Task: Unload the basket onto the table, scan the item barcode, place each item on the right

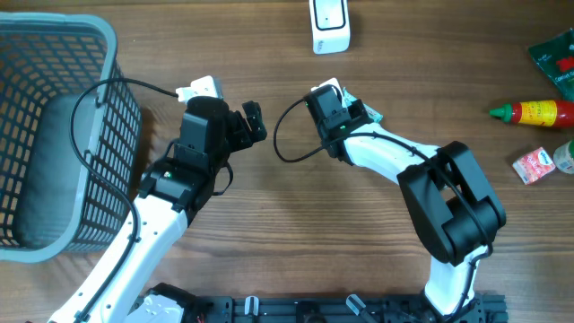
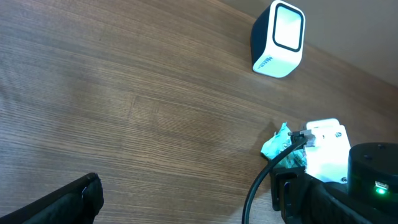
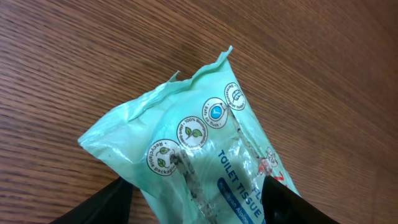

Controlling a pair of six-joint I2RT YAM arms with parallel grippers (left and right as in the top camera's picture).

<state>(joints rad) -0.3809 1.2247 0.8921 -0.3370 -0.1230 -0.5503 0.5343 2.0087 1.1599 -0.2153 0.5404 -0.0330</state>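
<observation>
Basket (image 1: 54, 29) far left; scanner (image 1: 330, 22) ahead; sauce bottle (image 1: 538, 112), carton (image 1: 536, 166) right.

Item one: a mint-green plastic packet (image 3: 199, 149) printed "TOILET TISSUE", with a row of round eco badges below a crimped, wavy end seal. It is wrinkled and lies diagonally across the right wrist frame, printed face to the camera (only a corner shows at mid-frame overhead). Item two: the scanner (image 1: 330, 24), a white block with a rounded window, stands at upper centre of the overhead frame, apart from the packet.
</observation>
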